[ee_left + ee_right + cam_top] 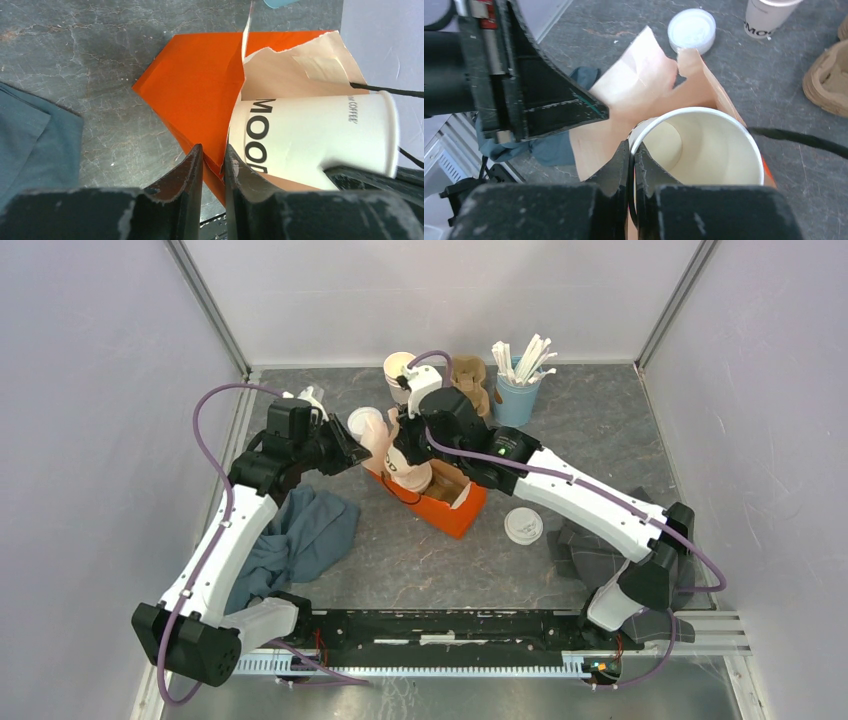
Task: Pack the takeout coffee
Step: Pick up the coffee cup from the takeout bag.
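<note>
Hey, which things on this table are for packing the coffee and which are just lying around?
For the job: paper cup, orange bag.
Lying about: blue-grey cloth, dark cloth, blue cup of stirrers.

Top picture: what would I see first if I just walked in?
A bright orange paper bag sits mid-table, and both arms meet over it. The right tool pinches the rim of an open cream paper cup in the bag, while the left tool nips the bag's edge. A loose round white plastic lid lies near the bag.
</note>
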{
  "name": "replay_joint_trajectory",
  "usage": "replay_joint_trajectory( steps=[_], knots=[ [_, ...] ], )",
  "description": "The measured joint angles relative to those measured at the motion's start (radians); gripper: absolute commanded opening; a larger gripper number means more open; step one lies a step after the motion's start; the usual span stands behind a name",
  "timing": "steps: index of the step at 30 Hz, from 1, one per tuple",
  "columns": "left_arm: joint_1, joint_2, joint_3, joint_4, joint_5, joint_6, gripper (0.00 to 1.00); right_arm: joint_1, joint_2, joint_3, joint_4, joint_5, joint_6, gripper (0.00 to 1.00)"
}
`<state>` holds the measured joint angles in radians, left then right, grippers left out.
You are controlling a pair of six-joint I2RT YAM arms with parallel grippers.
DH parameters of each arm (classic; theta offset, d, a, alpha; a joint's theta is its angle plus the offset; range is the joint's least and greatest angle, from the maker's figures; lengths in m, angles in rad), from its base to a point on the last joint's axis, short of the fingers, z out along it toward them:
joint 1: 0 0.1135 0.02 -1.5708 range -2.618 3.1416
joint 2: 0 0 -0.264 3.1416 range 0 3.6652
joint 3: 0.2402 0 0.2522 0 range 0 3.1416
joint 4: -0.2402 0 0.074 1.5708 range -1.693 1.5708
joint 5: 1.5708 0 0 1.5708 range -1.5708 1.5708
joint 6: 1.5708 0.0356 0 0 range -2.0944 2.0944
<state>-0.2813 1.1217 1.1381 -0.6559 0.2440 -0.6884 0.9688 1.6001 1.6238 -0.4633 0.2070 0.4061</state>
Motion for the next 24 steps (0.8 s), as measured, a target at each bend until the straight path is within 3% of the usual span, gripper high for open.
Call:
replay_joint_trajectory(
  steps=[15, 24],
  knots=[
    [0.0, 0.0, 0.055, -0.091, -0.121, -0.014, 0.24, -0.002, -0.005, 0.228, 0.066, -0.147, -0.175, 0.0],
    [0.0, 0.002, 0.112, -0.134, -0.237, -0.014, 0.24, -0.173, -0.242, 0.203, 0.006, -0.096, -0.249, 0.0]
  ],
)
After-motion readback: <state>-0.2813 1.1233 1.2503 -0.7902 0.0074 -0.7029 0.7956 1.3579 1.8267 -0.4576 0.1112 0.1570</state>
